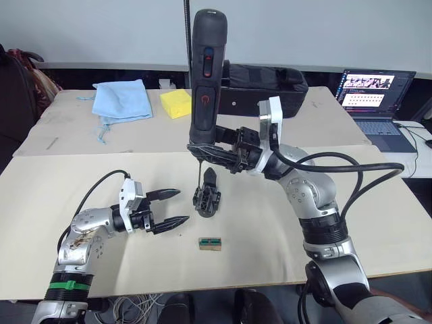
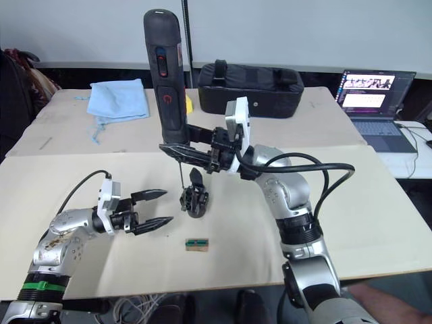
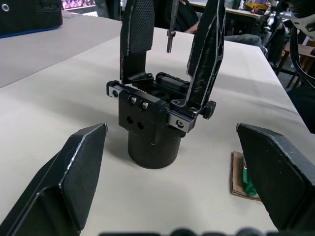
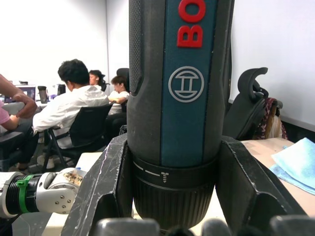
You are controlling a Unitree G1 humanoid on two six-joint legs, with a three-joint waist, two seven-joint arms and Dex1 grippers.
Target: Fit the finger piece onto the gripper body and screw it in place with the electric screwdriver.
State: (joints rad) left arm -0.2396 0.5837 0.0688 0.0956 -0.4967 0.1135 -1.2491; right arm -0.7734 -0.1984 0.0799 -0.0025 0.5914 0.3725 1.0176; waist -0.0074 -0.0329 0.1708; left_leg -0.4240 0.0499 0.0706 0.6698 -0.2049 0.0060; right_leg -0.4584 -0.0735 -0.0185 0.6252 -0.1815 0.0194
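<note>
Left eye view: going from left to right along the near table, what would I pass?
Left gripper, open → gripper body standing on the table → right gripper clamped on the upright electric screwdriver. The small green-and-tan block lies nearer, overlapping the gripper body's position.

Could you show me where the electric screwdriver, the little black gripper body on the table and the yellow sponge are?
electric screwdriver (image 1: 206,81): left eye view, middle of its upright handle.
gripper body (image 3: 152,130): left wrist view, front of its blocky base.
yellow sponge (image 1: 175,102): left eye view, its top face.
</note>
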